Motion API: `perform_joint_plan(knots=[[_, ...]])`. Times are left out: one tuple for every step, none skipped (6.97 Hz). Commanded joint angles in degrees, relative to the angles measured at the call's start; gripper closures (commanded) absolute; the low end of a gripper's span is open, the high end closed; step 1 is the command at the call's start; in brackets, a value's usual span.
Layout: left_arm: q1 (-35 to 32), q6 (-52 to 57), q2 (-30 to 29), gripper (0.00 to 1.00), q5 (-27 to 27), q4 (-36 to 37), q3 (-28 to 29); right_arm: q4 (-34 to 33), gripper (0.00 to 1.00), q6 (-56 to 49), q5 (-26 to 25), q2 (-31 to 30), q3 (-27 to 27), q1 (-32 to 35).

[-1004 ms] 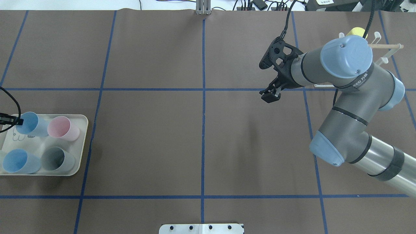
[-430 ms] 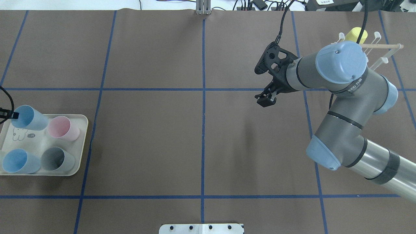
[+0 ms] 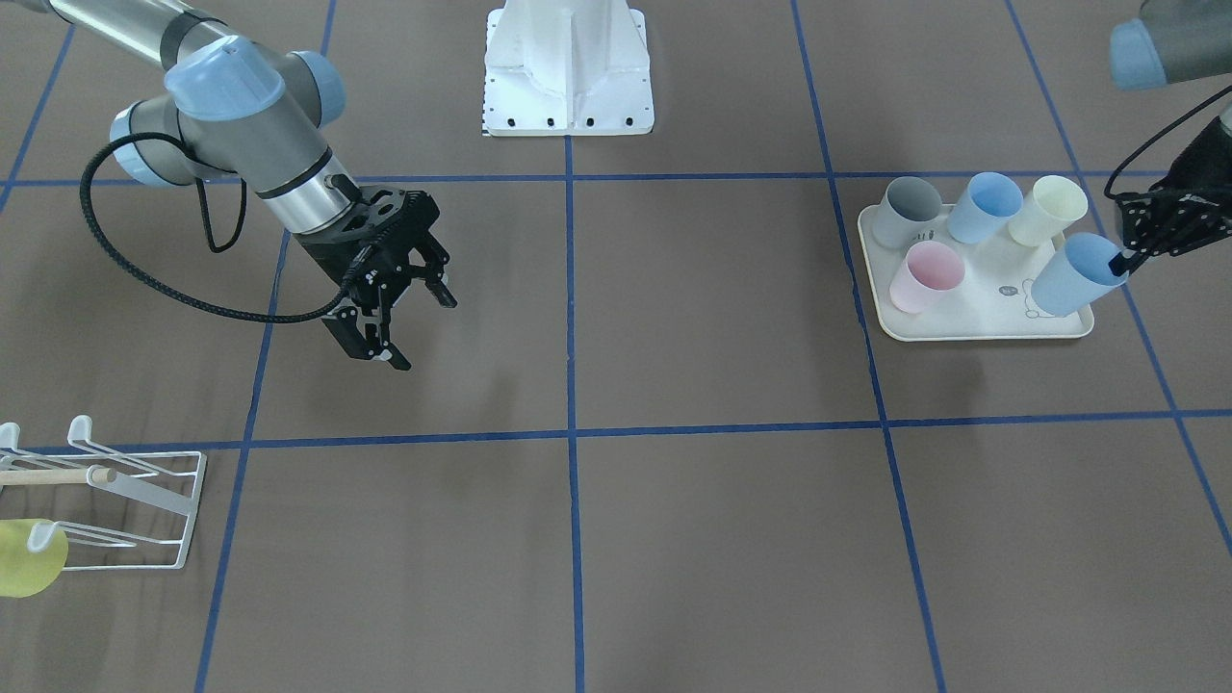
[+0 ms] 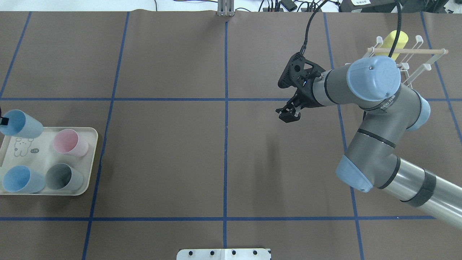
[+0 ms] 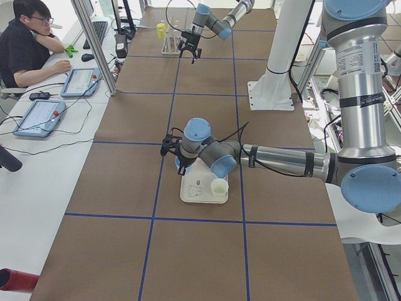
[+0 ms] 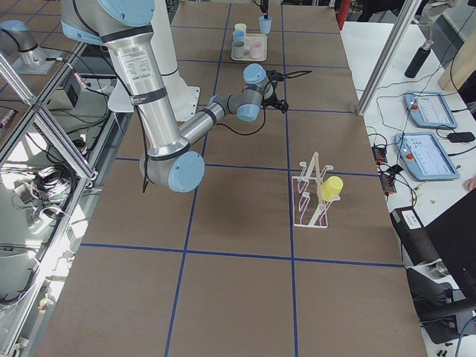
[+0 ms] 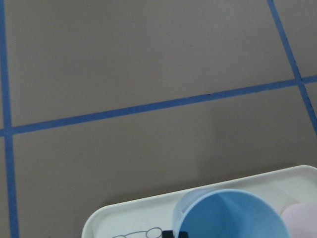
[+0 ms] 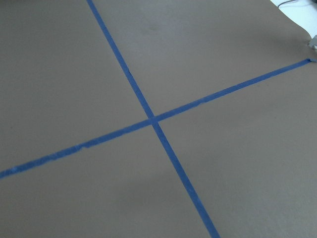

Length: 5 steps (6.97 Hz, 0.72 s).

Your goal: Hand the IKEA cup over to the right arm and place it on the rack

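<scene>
One risk: I judged the rim pinch shallow; a fast swing could twist the blue cup (image 3: 1066,281) loose before handover.
Blue cup: tilted over the tray (image 3: 982,336) corner, well apart from the rack (image 3: 192,510).
Left gripper (image 3: 1119,261): pinching that cup's rim.
Right gripper (image 3: 409,324): fingers spread, empty, mid-table.
Count: six cups, namely the held one, the yellow cup (image 3: 24,560) on the rack, and the grey cup (image 3: 910,212), second blue cup (image 3: 987,207), cream cup (image 3: 1049,212) and pink cup (image 3: 924,277) on the tray; one tray; one rack.

light: bright, even, from overhead | shadows: soft, faint smudge on table (image 4: 267,159) below right arm (image 4: 364,83); thin dim band beside tray (image 4: 41,157) | glare: sheen on steel tube (image 4: 408,180); strip beyond the table's far edge washed white | focus: blue cup (image 7: 233,215) soft in left wrist view; side views wide-angle, lines splay toward edges
</scene>
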Motion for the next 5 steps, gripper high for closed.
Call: perform_joint_plan(knots=[[-1.93,-3.55,-4.82,1.0,-10.9,7.81,-4.19,17.36,0.01,4.21,-0.44,0.94,-8.22,-1.88],[-1.93,-14.91,-10.32,1.0,-16.09,7.29,-4.45,20.29,0.01,5.55,-0.52,1.55,-8.95,-2.59],[-1.32,-24.77,-15.77,1.0,-17.45,6.07,-4.54,22.33,0.01,8.61,-0.61,1.65,-8.87,-3.03],[-0.1,-32.35,-17.57,1.0,-17.46,1.1,-4.46,25.3,0.01,10.03,-2.44,1.65,-8.96,-3.82],[3.4,-40.51,-17.85,1.0,-16.85,-7.74,-3.33,26.73,0.01,10.04,-4.55,1.65,-8.96,-5.05]])
